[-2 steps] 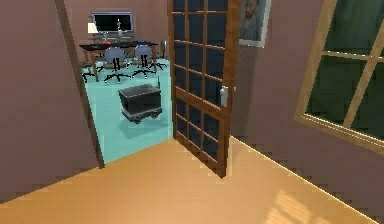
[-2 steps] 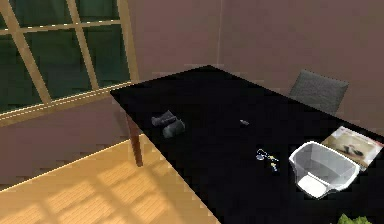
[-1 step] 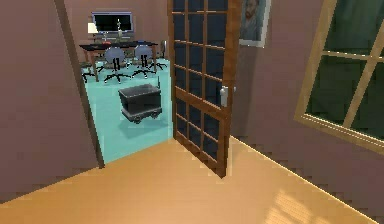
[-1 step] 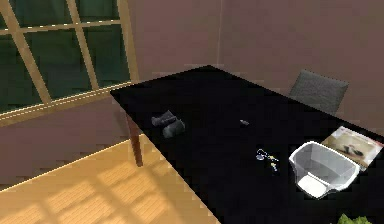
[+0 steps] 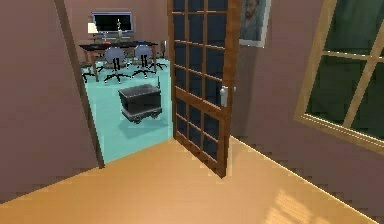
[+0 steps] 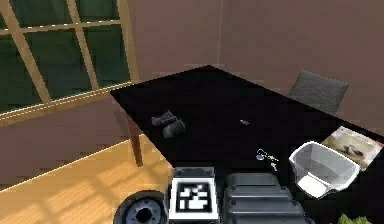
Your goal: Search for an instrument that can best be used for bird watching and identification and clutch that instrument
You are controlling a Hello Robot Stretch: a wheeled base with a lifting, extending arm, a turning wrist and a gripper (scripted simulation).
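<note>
One binocular-like thing [image 6: 170, 125] lies on the table [image 6: 225, 95], 1 o'clock of the gripper [image 6: 140, 210], whose state I cannot tell; search seems over, reaching comes next.

- Arm [image 6: 262, 200]: dark ribbed bar at the arm side view's bottom edge.
- White square [image 6: 195, 196] with black marks just left of it.
- Tool [image 6: 140, 211] (round dark body) farther left; whether it holds anything cannot be told.
</note>
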